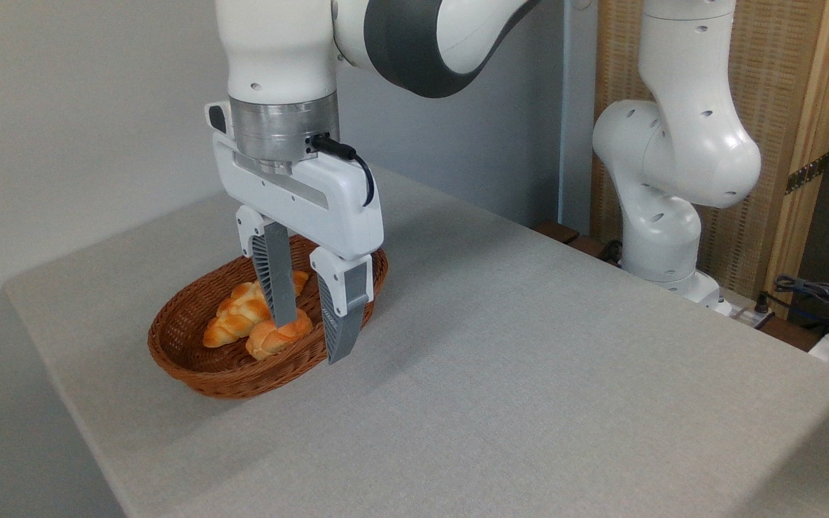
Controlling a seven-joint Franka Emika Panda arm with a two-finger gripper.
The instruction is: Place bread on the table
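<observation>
Now the gripper [311, 339] is hanging spread over the basket [191, 360], needing to shift toward nine o'clock onto the bread [238, 316].

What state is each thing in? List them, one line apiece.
gripper: open, fingers above the basket, holding nothing.
bread: lying in the basket, not gripped.
roll: lying in the basket beside the bread, below the fingers.
basket: upright on the table, holding both.
table: bears the basket; no bread on it yet.
</observation>
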